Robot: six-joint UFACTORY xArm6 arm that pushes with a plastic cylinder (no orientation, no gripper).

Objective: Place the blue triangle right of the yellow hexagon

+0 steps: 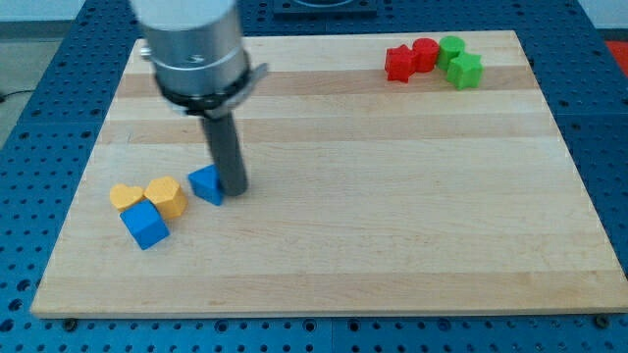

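Observation:
The blue triangle (206, 183) lies on the wooden board at the view's lower left. My tip (235, 188) stands right beside it on its right side, touching or nearly touching it. The yellow hexagon (167, 197) sits just left of the blue triangle, a small gap apart. A second yellow block (125, 197) lies to the left of the hexagon. A blue cube (145, 226) sits just below the two yellow blocks.
At the view's top right stands a cluster: a red star-like block (399, 64), a red round block (425, 53), a green round block (451, 49) and a green star-like block (466, 71). The board (392, 196) rests on a blue perforated table.

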